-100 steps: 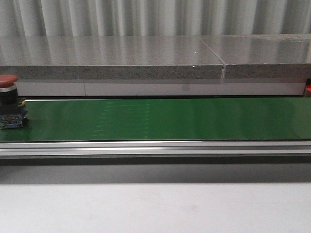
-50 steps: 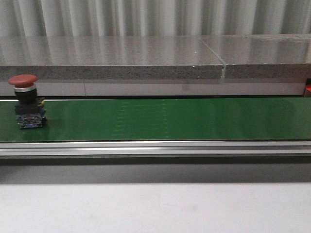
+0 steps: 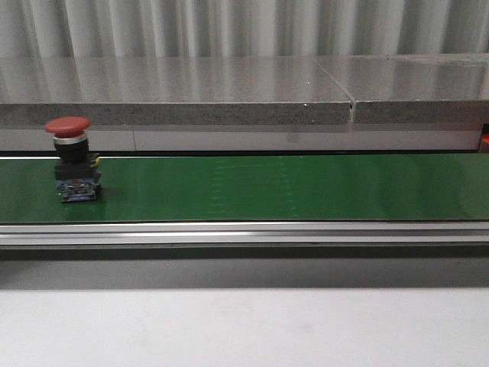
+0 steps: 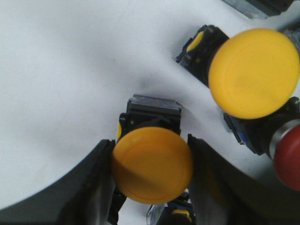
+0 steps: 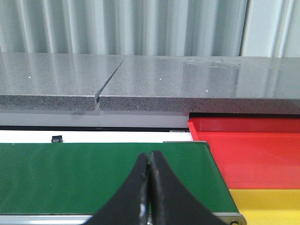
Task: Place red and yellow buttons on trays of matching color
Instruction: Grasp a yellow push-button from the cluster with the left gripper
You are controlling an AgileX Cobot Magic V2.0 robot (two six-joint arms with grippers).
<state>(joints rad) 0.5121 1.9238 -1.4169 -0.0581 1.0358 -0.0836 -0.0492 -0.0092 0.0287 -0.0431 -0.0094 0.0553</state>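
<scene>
Front view: red button upright on green belt.

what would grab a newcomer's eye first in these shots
Probably the red button standing alone at the left end of the green belt in the front view. Next, the yellow button filling the left wrist view between the left gripper's fingers, and the red tray with the yellow tray off the belt's end.
</scene>
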